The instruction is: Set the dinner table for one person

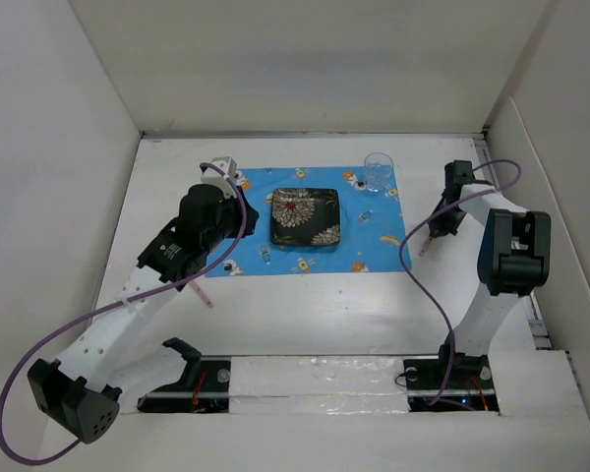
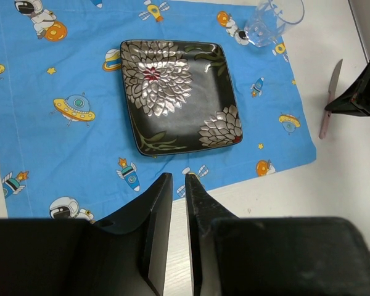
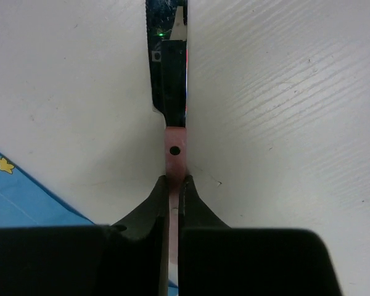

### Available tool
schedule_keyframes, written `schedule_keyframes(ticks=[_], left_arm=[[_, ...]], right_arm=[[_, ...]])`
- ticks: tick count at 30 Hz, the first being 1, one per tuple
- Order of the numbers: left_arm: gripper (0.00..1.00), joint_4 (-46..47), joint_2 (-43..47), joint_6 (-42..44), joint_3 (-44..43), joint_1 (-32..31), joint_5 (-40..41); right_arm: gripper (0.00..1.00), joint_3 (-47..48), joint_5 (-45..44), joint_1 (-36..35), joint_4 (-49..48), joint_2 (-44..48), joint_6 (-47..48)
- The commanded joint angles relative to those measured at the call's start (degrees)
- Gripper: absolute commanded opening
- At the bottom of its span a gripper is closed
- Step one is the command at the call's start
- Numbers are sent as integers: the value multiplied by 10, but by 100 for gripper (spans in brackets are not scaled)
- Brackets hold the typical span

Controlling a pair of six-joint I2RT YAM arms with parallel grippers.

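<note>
The right jaws, closest to the lens, pinch the pink handle of a knife point(image 3: 172, 111). The handle's end sticks out past them, and whether its blade touches the table point(image 1: 315, 305) cannot be told. The white, square table spreads beneath everything here. The knife points away lengthwise, just right of the blue placemat point(image 1: 374, 246) bearing a plate point(image 1: 305, 217) and glass point(image 1: 378, 170). The left jaws stand narrowly apart, empty.

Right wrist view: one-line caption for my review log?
Right hand shut on the pink handle of a knife, blade pointing away across the white dinner table, blue placemat corner at lower left.
</note>
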State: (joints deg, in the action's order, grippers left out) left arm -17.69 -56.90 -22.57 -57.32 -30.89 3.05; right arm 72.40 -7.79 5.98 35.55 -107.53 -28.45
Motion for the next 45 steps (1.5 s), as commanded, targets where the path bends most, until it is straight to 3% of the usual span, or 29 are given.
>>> schedule_keyframes(ticks=[1,5,6,10,16,25,38,45], left_arm=[[13,3,19,0,-2,0,6],[13,2,21,-6,-3,0,6],[13,2,17,-9,-8,0,7],[15,2,10,-12,-21,0,13],[22,-9,4,-31,-37,0,42],[40,-73,-3,-99,-38,0,138],[42,-160,2,-100,48,240,34],[44,-186,-15,-94,77,312,-8]], right_arm=[[0,14,-37,4,0,30,-11],[0,45,-56,-9,-1,126,-7],[0,76,-58,-44,-3,179,6],[0,106,5,-104,-7,212,31],[0,81,73,-248,36,218,59],[0,-9,93,-305,-37,152,45],[0,61,60,-300,-59,-22,48],[0,88,37,-294,-58,-42,36]])
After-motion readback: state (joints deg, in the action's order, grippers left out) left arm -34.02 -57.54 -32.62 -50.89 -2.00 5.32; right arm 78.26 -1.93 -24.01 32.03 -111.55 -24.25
